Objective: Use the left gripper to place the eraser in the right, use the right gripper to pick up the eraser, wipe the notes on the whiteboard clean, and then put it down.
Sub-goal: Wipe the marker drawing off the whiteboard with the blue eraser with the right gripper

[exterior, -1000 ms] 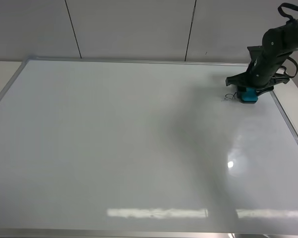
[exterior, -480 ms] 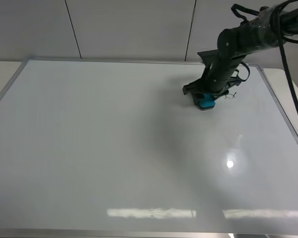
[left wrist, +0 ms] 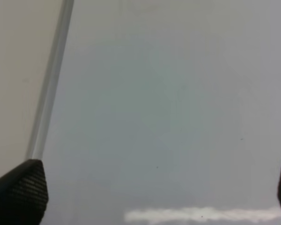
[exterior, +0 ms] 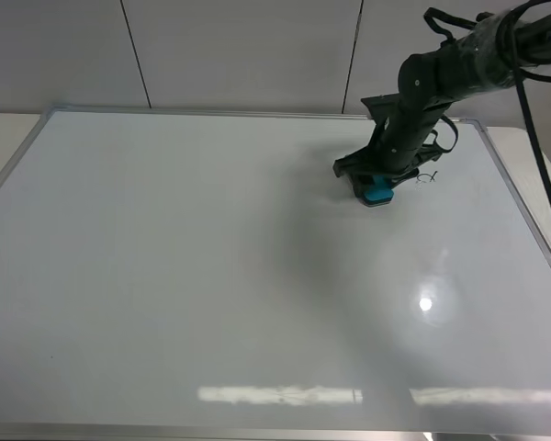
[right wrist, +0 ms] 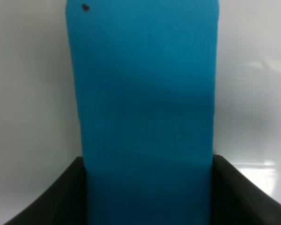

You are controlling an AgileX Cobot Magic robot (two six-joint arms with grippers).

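Observation:
The whiteboard (exterior: 211,276) fills most of the exterior high view. My right gripper (exterior: 376,182) is shut on the teal-blue eraser (exterior: 379,192), pressing it down on the board near the far right corner. The notes (exterior: 426,177), a small black scribble, sit just right of the eraser and still show. In the right wrist view the eraser (right wrist: 143,93) fills the middle, clamped between the black fingers (right wrist: 61,197) of my right gripper (right wrist: 147,201). My left gripper (left wrist: 152,192) stands open with nothing in it above bare whiteboard (left wrist: 178,93). The exterior high view does not show it.
The board's silver frame (exterior: 519,207) runs close by on the right of the arm, and its left edge (left wrist: 49,93) shows in the left wrist view. Black cables (exterior: 533,101) hang from the right arm. A pale wall (exterior: 239,55) stands behind the board.
My right gripper has swept the eraser leftward, from the right of the notes to their left. The scribble still shows. The left gripper has stayed open.

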